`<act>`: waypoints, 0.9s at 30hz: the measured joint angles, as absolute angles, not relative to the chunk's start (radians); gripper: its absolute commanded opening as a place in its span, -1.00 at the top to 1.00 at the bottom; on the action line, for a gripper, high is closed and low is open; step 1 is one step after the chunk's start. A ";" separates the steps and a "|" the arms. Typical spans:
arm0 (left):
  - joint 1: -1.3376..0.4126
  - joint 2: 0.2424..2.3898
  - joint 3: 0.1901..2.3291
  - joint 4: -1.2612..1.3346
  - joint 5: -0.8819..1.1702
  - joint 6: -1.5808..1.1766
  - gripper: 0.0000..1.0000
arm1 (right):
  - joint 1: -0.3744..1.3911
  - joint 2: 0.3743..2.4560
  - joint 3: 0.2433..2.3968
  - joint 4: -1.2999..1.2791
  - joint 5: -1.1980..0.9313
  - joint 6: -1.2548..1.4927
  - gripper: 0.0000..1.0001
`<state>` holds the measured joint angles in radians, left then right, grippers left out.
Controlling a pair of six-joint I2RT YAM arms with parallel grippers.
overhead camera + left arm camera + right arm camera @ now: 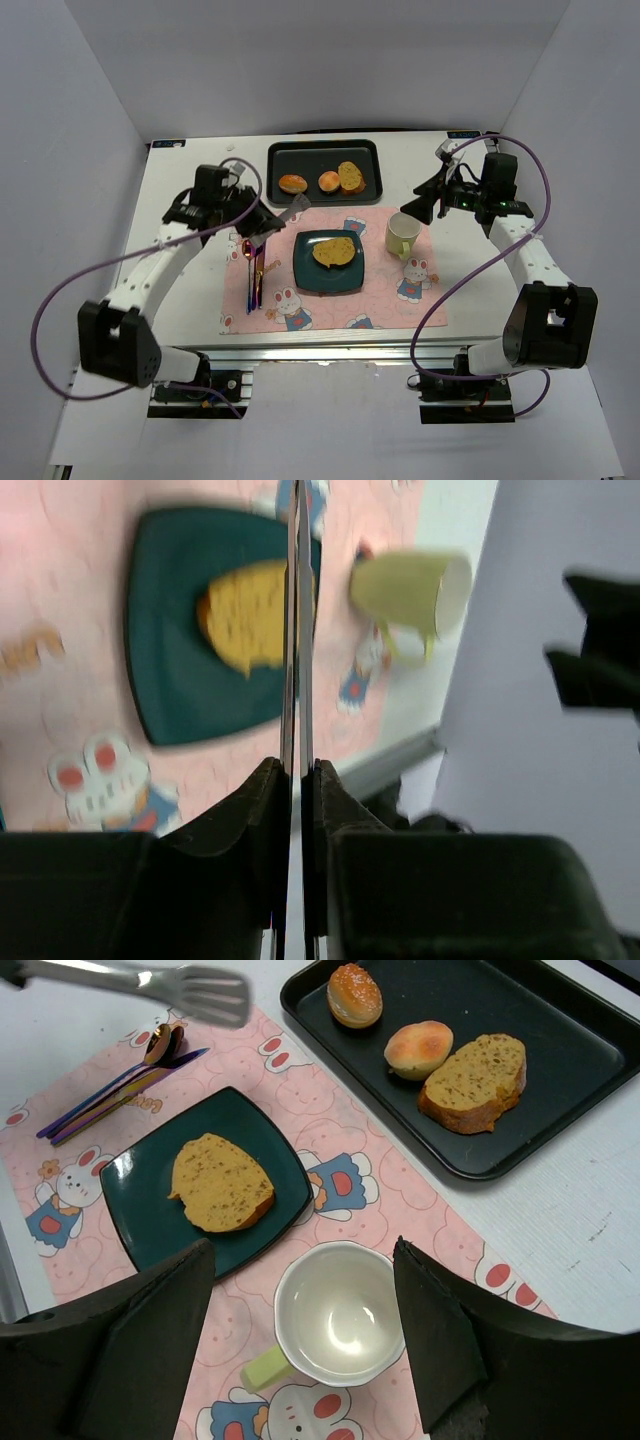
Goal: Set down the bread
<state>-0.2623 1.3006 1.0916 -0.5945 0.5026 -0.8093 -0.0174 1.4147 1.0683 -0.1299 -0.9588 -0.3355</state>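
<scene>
Bread slice [335,250] lies on the teal plate [305,280] at the centre of the pink placemat [380,305], seen from above. Left wrist view: left gripper [297,780] pinched tight on thin metal tongs [297,630]. Right wrist view: right gripper [302,1250], spread wide and empty, hangs above the mug [340,1310].

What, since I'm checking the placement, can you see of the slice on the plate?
The slice is golden-brown bread with a speckled crumb and a darker crust, rounded on one side and uneven on the other. It lies flat, near the middle of the dark teal square plate, wholly inside its rim. Only the plate touches it.
</scene>
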 measured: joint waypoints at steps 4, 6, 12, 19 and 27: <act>-0.288 1.526 1.281 -0.555 0.408 -0.746 0.47 | -0.017 1.415 1.064 -0.125 -0.968 -0.328 -0.54; -0.319 1.666 1.438 -0.585 0.353 -0.677 0.41 | -0.017 1.415 1.064 -0.123 -0.971 -0.326 -0.54; -0.407 1.971 1.796 -0.655 0.199 -0.464 0.24 | -0.017 1.415 1.063 -0.117 -0.973 -0.322 -0.54; -0.442 2.022 1.827 -0.694 0.109 -0.319 0.09 | -0.017 1.413 1.034 -0.104 -0.972 -0.321 -0.55; -0.442 2.022 1.827 -0.689 0.075 -0.247 -0.02 | -0.017 1.413 1.032 -0.102 -0.972 -0.321 -0.55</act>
<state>-0.4423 2.0216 1.8271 -0.6888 0.0746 -0.2470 -0.0166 1.4128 1.0321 -0.1024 -0.9722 -0.3214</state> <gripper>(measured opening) 0.507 0.773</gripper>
